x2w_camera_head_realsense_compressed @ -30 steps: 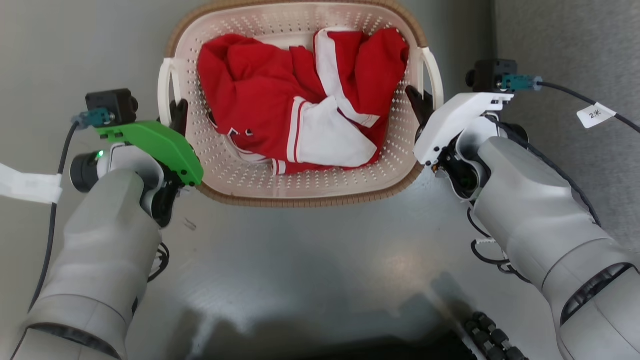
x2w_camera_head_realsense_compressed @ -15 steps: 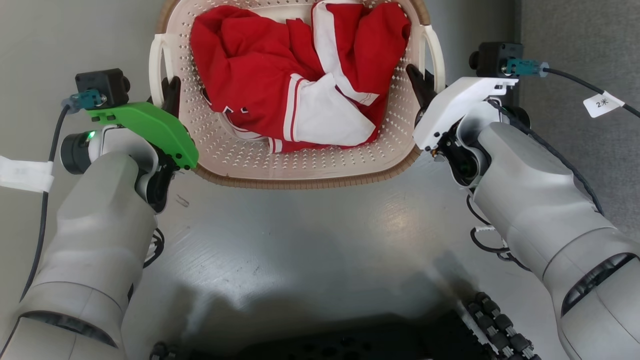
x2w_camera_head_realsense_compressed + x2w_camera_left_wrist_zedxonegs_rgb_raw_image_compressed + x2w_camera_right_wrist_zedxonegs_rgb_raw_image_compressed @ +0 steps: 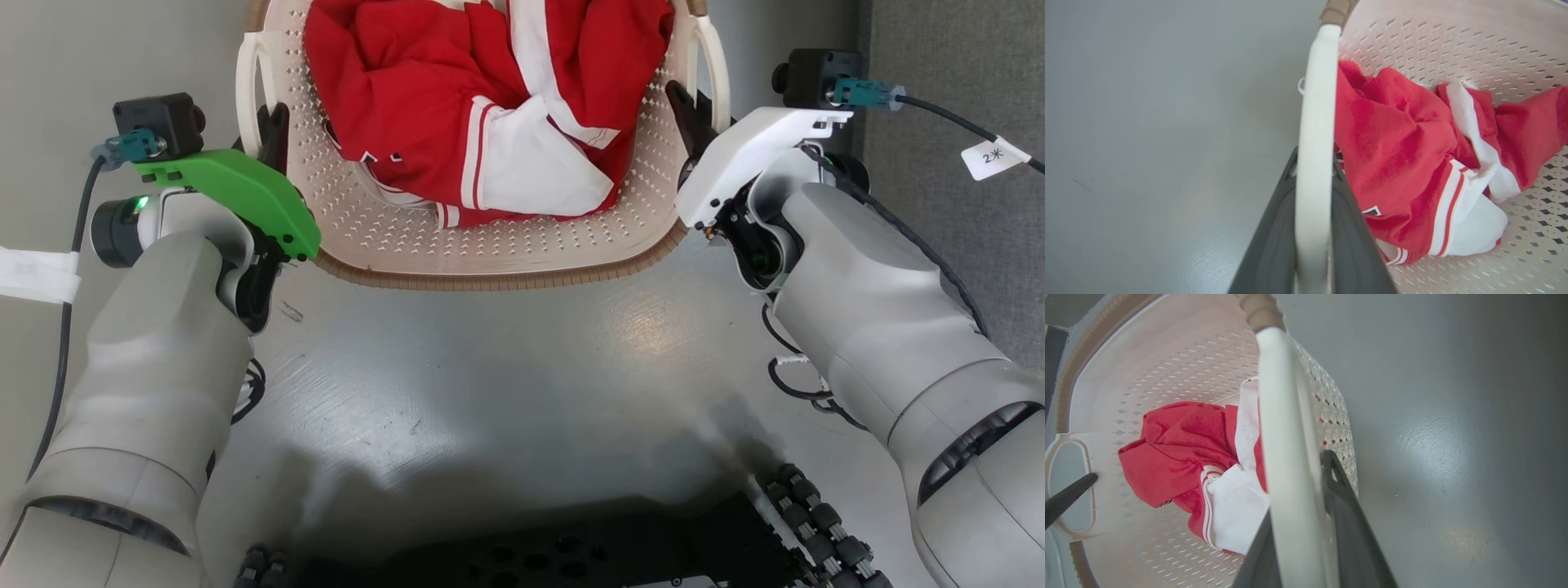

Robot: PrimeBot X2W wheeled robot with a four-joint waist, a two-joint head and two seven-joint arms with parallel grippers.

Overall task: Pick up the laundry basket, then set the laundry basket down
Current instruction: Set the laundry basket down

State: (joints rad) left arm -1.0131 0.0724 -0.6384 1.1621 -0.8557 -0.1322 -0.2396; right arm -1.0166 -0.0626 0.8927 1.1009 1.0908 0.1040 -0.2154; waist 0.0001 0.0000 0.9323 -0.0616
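Left gripper [image 3: 273,135] first: both dark fingers are pinched on the white left handle [image 3: 245,90] of the laundry basket [image 3: 490,278]. In my left wrist view, the left gripper [image 3: 1314,161] has one finger tight against each side of the left handle [image 3: 1314,102], with no gap that I can see.

It's the same on the other side. The right gripper [image 3: 692,114] is clamped on the right handle [image 3: 718,73]. From the right wrist camera, that handle [image 3: 1286,416] runs straight up between the fingers of the right gripper [image 3: 1298,486], with one finger on its outer face and the other tucked against the inner side.

On to the arms. My left forearm [image 3: 155,367] comes up from the lower left, its green wrist cover [image 3: 237,192] tilted in toward the basket. The right forearm [image 3: 882,327] mirrors it from the lower right with a white wrist cover [image 3: 751,151]. Both sets of fingers point away from me along the basket's sides.

The basket sits straight ahead between the two grippers, above the grey floor [image 3: 506,376]. I can't tell whether its base touches the floor. A crumpled red and white garment [image 3: 457,98] lies inside it.
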